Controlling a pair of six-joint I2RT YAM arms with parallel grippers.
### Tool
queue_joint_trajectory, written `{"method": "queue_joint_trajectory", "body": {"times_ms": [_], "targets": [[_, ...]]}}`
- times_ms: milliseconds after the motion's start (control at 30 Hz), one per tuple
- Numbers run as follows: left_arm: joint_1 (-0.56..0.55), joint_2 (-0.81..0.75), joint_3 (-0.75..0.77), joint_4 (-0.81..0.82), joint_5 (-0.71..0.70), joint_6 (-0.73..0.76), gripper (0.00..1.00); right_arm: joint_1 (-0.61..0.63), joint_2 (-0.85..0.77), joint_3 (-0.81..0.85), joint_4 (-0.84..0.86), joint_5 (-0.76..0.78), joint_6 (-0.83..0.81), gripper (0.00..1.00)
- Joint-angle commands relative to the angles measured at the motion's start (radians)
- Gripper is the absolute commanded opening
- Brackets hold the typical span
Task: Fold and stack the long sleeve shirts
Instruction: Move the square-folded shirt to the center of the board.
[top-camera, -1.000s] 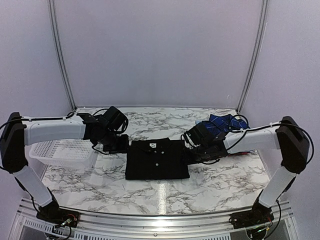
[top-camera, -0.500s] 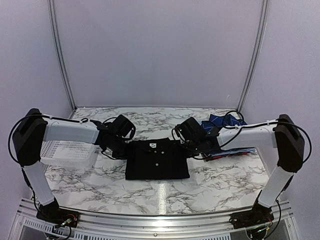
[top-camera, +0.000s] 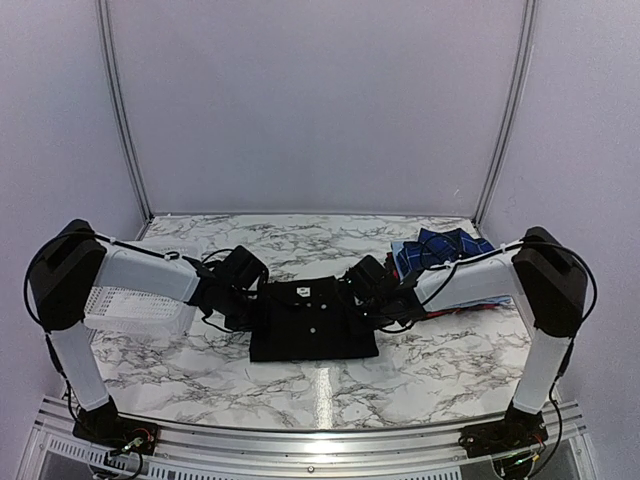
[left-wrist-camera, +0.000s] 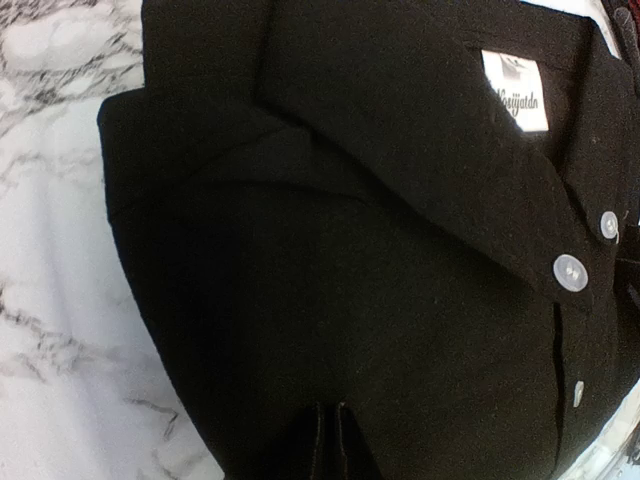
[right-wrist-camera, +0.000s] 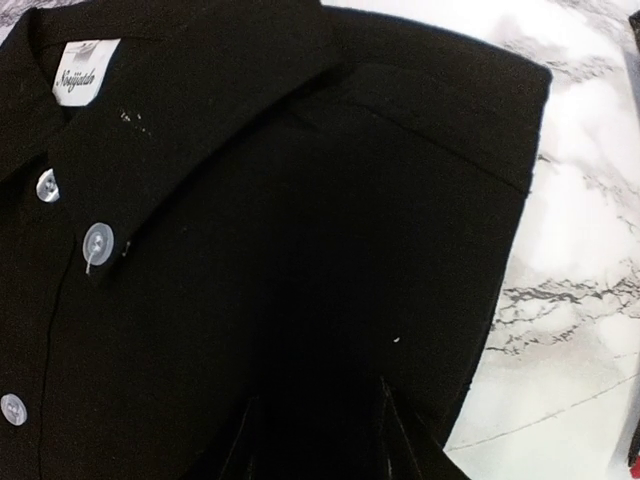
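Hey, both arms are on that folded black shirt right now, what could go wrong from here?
The left end effector and right end effector sit at opposite shoulders of the folded black shirt; an uneven pull might undo its fold. The right arm lies close beside the blue plaid shirt, so a swing back may drag it. The white basket sits by the left arm, a possible bump.

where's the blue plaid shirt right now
In the top view the blue plaid shirt sits at the far right of the table, behind the right arm and right of the folded black shirt.
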Motion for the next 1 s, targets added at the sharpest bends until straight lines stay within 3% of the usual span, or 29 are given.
{"method": "queue_joint_trajectory", "body": {"times_ms": [0, 333, 667, 767, 900, 967], "targets": [[-0.016, -0.069, -0.125, -0.060, -0.032, -0.051, 0.07, 0.066, 0.061, -0.007, 0.016, -0.030, 0.034, 0.37], [-0.015, -0.363, -0.394, -0.116, -0.112, -0.144, 0.08, 0.203, 0.120, 0.074, 0.031, -0.087, 0.087, 0.38], [-0.017, -0.453, -0.328, -0.196, -0.160, -0.118, 0.16, 0.202, 0.013, 0.130, -0.062, -0.011, 0.055, 0.41], [-0.016, -0.467, -0.275, -0.219, -0.172, -0.096, 0.23, 0.187, -0.054, 0.114, -0.099, 0.037, 0.055, 0.43], [-0.017, -0.482, -0.204, -0.248, -0.182, -0.062, 0.43, 0.136, -0.153, 0.046, -0.142, 0.101, 0.068, 0.44], [-0.016, -0.487, -0.178, -0.256, -0.182, -0.044, 0.47, 0.107, -0.199, 0.009, -0.172, 0.146, 0.074, 0.45]]}}
